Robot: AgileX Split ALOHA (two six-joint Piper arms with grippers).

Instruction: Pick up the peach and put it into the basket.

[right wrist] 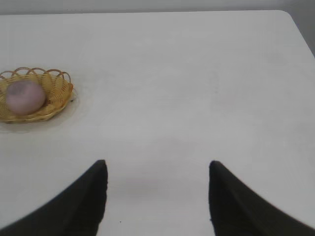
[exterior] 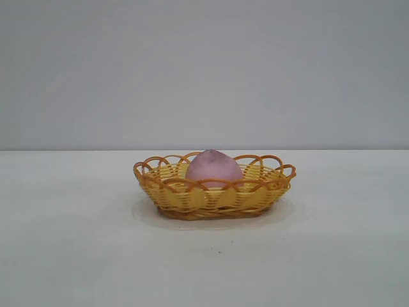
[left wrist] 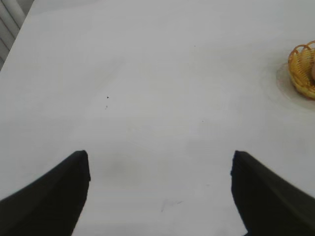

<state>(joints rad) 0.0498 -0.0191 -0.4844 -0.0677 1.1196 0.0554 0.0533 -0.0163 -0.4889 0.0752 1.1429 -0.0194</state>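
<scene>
The peach (exterior: 214, 169), matte pink-mauve and rounded, sits inside the basket (exterior: 192, 197), a shallow oval of yellow wicker with an orange-brown looped rim on the white table (exterior: 77, 256), well apart from the left gripper (left wrist: 160, 189) and right gripper (right wrist: 157, 196), both spread wide and empty.

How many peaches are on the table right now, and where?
1. The peach sits inside the basket, mid-table, apart from both open grippers. No other fruit shows in any view, though the basket wall hides its floor.
</scene>
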